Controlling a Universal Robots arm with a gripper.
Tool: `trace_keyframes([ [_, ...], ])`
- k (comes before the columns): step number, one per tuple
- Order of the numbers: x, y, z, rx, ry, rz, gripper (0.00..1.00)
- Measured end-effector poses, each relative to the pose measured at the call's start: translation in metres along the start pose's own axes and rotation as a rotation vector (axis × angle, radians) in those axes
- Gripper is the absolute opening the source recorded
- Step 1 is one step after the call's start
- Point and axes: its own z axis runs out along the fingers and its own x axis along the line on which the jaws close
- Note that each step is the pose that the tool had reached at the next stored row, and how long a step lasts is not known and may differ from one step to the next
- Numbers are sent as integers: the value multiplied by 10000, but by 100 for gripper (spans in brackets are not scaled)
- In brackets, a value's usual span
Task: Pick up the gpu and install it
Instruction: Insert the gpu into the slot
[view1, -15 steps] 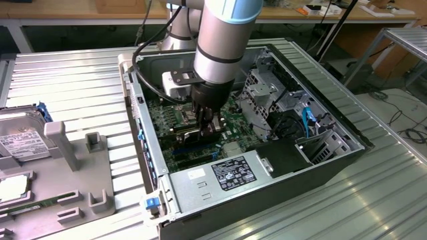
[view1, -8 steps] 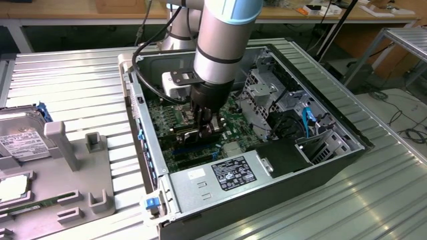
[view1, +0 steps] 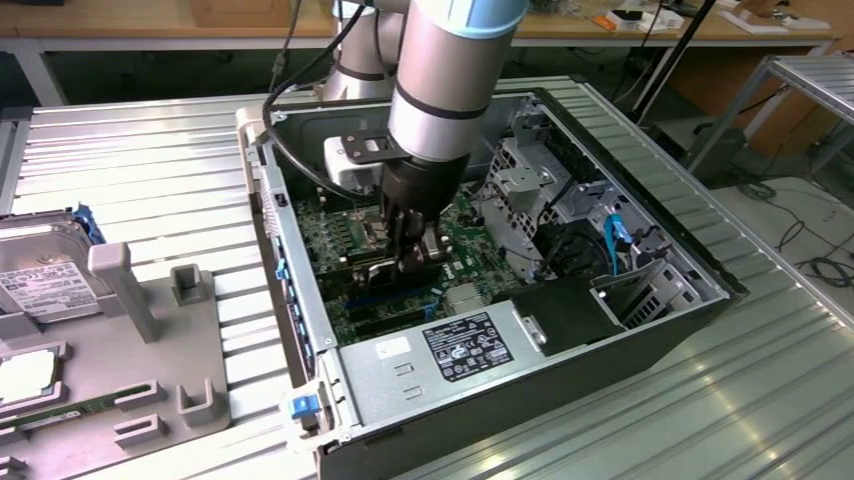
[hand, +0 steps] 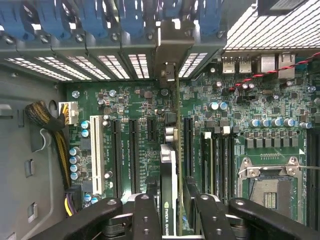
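Note:
The gpu (hand: 169, 165) stands on edge in a motherboard slot, seen as a thin dark card with a silver strip along its top. Its metal end bracket (hand: 166, 50) sits against the case's rear slot openings. My gripper (hand: 172, 210) straddles the card from above, with one black finger on each side. The jaws are closed on the card, so the fingers grip it. In the exterior view the gripper (view1: 411, 262) reaches down into the open computer case (view1: 694, 300), low over the green motherboard (view1: 327, 235).
Memory slots and the CPU socket (hand: 270, 185) lie beside the card; a cable bundle (hand: 60, 145) runs along the case wall. The power supply (view1: 461, 345) and drive cage (view1: 534, 190) crowd the case. A grey fixture (view1: 147, 340) with a hard drive (view1: 47, 280) stands at the exterior view's left.

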Motion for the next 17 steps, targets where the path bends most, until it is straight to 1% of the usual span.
trace_keyframes([
  [1,0,1,-33,-33,14,0,35],
  [2,-1,2,-61,-54,42,1,35],
  [4,-10,3,-85,-58,117,4,35],
  [5,-10,3,-89,-59,137,4,35],
  [7,-10,3,-88,-58,136,5,33],
  [8,-10,3,-88,-58,135,5,20],
  [9,-10,3,-88,-59,136,5,14],
  [10,-10,3,-88,-58,135,5,11],
  [17,-10,3,-88,-58,135,5,11],
])
